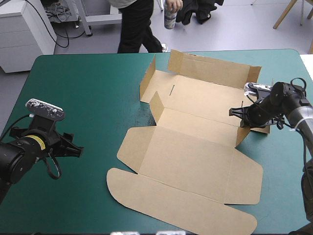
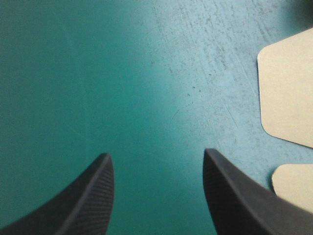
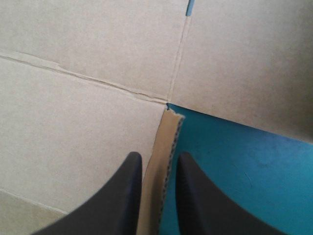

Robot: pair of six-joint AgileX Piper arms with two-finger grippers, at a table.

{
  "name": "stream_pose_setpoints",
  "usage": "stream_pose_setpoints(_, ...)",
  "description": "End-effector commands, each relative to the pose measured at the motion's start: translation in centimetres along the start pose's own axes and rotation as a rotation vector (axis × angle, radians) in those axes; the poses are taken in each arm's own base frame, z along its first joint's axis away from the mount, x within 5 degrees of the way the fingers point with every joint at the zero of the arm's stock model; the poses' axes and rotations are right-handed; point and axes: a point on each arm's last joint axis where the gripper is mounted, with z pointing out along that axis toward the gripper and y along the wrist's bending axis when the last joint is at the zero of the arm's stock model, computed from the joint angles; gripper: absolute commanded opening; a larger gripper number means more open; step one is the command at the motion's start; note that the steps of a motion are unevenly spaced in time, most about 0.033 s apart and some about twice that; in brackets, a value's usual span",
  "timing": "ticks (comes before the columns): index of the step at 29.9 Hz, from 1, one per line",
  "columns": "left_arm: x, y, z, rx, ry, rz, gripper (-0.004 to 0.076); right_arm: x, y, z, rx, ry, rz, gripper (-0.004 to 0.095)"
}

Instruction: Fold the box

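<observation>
Box [image 1: 190, 161] is laid out from the middle of the teal-green cover [image 1: 78, 88] toward three o'clock, mostly flat, with walls raised along its twelve o'clock side. At its three o'clock edge an upright side flap [image 3: 164, 166] stands between the fingers of the right gripper [image 3: 156, 159] (all but closed on it). At eight o'clock the left gripper [image 2: 156, 156] is held wide apart over bare cover, clear of the box.

In the high view the right gripper [image 1: 235, 112] at the right wall of the box [image 1: 190, 152] is one dark shape, its fingers too small to separate. A thin dark mark [image 1: 171, 90] on the far panel cannot be identified (slit or stain, no telling). The left wrist view cuts the box off, leaving two rounded corners.
</observation>
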Motion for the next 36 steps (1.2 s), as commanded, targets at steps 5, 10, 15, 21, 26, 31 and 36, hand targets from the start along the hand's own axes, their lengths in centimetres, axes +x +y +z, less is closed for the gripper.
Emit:
stream_pose_setpoints(5,-0.9,0.2,-1.0,-0.007,-0.072,0.0,0.0393,-0.5,0.2,-2.1,-0.001,-0.077,-0.055,-0.0019)
stream_pose_setpoints(10,-0.9,0.2,-1.0,-0.008,-0.07,0.008,0.0393,-0.3,0.3,-2.1,-0.008,-0.055,-0.119,-0.0019)
stream_pose_setpoints(15,-0.9,0.3,-1.0,-0.012,-0.071,0.01,0.0393,-0.3,0.8,-2.1,-0.045,-0.056,-0.226,-0.0019)
stream_pose_setpoints(21,-0.9,0.3,-1.0,-0.014,-0.069,0.015,0.0393,-1.0,3.3,-2.6,-0.06,-0.13,-0.398,-0.0019)
stream_pose_setpoints(26,-0.8,0.3,-1.0,-0.015,-0.06,0.02,0.0393,-3.1,6.6,-4.9,-0.072,-0.31,-0.498,-0.0019)
stream_pose_setpoints(31,-0.5,0.4,-1.0,-0.02,-0.03,0.036,0.0393,-5.2,8.7,-4.8,-0.095,-0.336,-0.548,-0.0019)
stream_pose_setpoints(36,-0.4,0.5,-1.0,-0.036,-0.016,0.046,0.0393,-6.9,11.4,-2.6,-0.107,-0.287,-0.754,-0.0019)
